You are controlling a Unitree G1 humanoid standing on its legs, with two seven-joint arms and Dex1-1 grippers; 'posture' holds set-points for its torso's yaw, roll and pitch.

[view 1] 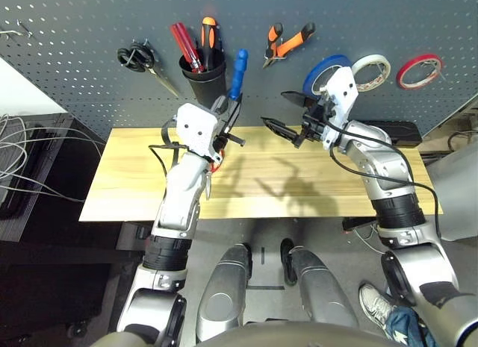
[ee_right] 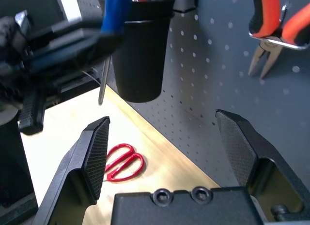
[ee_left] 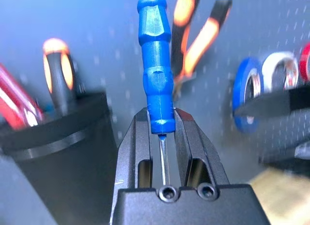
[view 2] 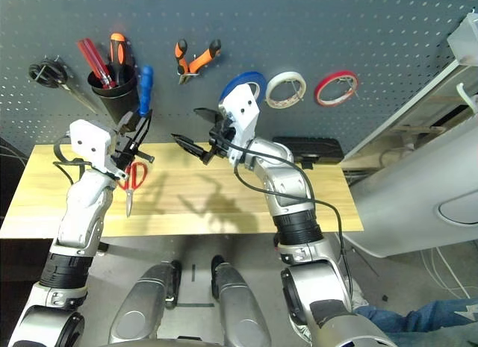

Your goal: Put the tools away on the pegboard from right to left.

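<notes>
Left gripper clamps the blue-handled screwdriver just right of the black cup.
Right gripper gapes empty further right; red-handled scissors lie on the table below, apparently untouched.

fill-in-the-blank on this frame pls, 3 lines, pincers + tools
1. The left pincer is shut on the ____.
2. The right pincer is ____ and holds nothing.
3. The red scissors lie on the ____.

Missing words: screwdriver; open; table
</notes>
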